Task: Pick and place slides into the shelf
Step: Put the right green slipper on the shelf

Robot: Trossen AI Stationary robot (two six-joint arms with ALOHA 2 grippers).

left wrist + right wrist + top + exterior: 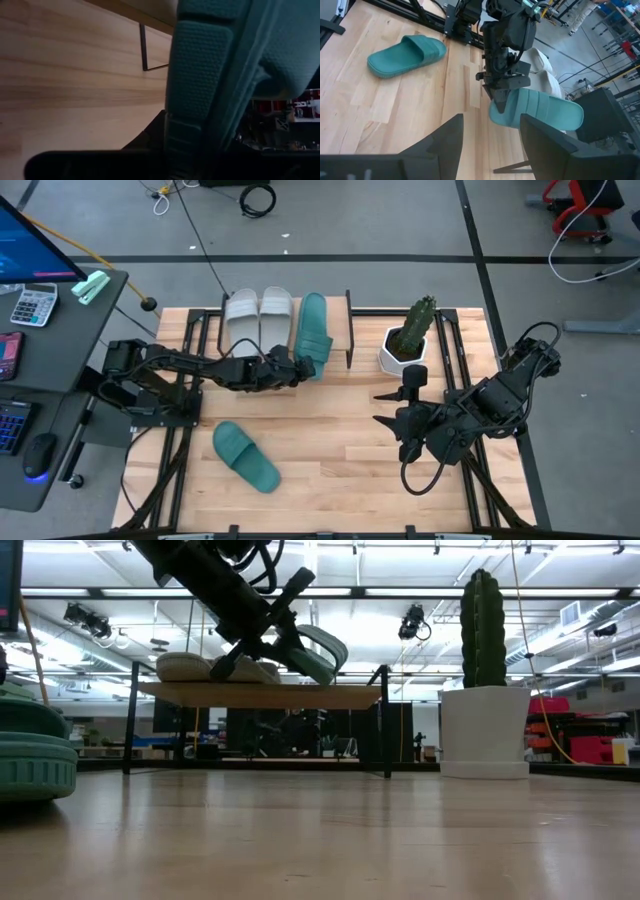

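Two pale slides lie side by side on the shelf's wooden top. My left gripper reaches in from the table's left and is shut on a teal slide, which stands tilted on its side over the shelf's right part, next to the pale pair. In the low view this slide sits just above the board. The other teal slide lies sole-down on the table's near left. My right gripper is open above the table's right half and touches nothing. My left gripper pinches the teal slide at its near end between the two fingers, coming at a downward slant from the table's left, across the slide. The slide is turned onto its long edge, its strapped top facing the high camera. Whether its lower edge touches the shelf board cannot be told.
A cactus in a white pot stands right of the shelf, close to my right arm. The shelf's black frame posts rise at its right end. Bare tabletop lies in the near middle. A desk with a calculator stands off the left edge.
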